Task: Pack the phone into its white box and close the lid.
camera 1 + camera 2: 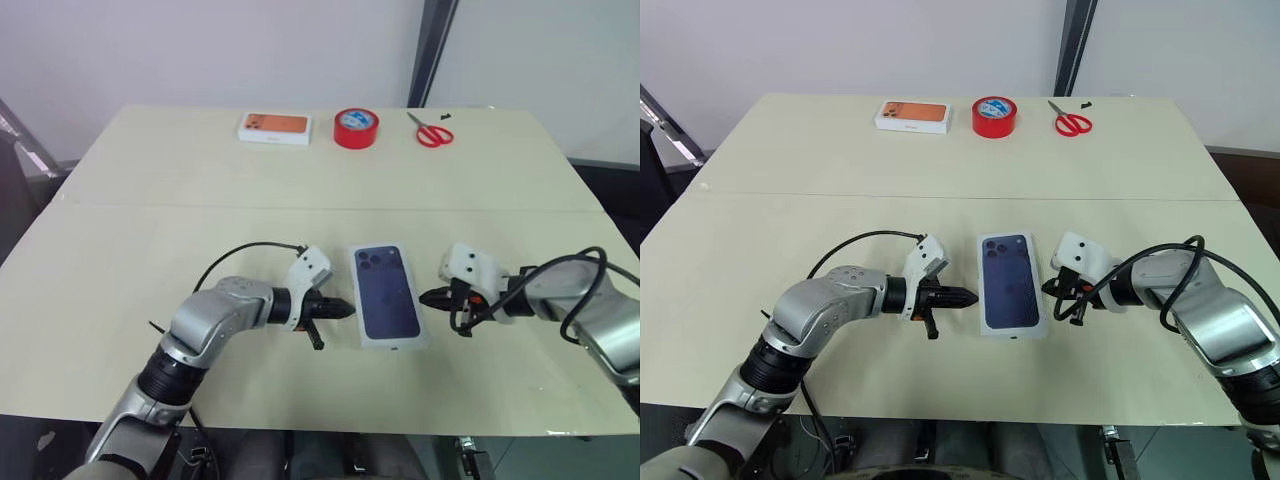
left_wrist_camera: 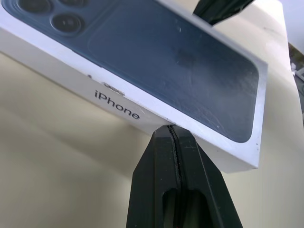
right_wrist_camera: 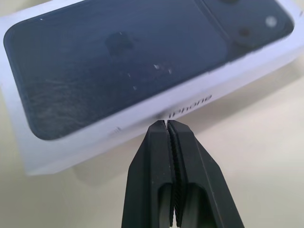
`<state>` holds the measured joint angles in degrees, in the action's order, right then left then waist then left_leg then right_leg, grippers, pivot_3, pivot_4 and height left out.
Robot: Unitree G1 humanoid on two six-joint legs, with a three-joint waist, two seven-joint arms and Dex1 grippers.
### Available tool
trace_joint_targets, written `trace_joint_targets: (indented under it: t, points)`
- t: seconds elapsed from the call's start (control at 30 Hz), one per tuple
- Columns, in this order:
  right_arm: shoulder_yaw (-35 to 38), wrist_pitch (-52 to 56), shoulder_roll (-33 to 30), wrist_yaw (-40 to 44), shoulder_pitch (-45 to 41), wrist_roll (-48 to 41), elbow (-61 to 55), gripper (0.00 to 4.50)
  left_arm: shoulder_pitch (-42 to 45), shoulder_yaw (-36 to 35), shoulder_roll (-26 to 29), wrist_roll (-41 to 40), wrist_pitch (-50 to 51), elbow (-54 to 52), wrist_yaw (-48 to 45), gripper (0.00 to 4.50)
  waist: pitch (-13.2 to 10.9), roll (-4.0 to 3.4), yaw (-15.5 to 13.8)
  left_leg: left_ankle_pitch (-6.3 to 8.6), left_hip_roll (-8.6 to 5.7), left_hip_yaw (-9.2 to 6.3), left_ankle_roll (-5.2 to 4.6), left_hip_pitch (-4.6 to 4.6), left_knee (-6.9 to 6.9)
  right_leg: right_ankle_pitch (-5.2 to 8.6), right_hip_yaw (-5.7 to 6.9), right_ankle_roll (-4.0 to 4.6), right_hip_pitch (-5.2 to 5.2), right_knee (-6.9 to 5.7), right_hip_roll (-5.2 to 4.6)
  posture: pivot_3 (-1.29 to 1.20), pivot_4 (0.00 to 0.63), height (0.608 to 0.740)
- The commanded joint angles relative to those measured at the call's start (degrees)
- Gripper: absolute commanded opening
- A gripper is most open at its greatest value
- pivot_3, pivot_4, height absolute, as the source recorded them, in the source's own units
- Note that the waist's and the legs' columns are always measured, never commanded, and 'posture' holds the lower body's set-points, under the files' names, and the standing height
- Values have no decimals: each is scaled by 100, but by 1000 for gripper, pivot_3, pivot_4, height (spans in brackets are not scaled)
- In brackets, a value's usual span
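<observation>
Bare table (image 1: 200, 200) surrounds the lid (image 1: 388, 292), both grippers flanking.

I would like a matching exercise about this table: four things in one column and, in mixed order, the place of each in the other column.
Things:
1. lid
2. tape roll
3. scissors
4. orange-topped box

Places:
a. far edge, furthest toward the robot's right
b. between the left gripper and the right gripper, both shut
c. far edge, furthest toward the robot's left
d. far edge, middle of the row of three

Pairs: 1-b, 2-d, 3-a, 4-c
</observation>
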<state>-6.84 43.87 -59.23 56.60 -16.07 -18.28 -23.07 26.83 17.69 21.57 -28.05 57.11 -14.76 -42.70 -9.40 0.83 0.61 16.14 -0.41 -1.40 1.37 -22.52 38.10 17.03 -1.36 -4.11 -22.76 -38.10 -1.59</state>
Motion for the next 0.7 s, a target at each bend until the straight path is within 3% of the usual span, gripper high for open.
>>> trace_joint_targets:
  t: [0.03,0.53,0.7]
  points:
    - [76,-25,11,-16,-3,-2,-203,75,100,-160,-112,-135,-90,-201,22,0,0,0,-1,0,0,0,0,0,0,0,0,0,0,0,0,0,150,740]
    - [-67,-166,-49,-4,165,166,-238,75,24,76,-87,180,-163,32,155,0,0,0,-3,0,0,0,0,1,0,0,0,0,0,0,1,0,150,740]
    - [559,-150,-118,214,144,-235,-257,75,232,-505,-482,-139,-200,57,298,0,-1,1,-11,0,0,0,0,0,0,0,0,0,0,0,1,0,150,740]
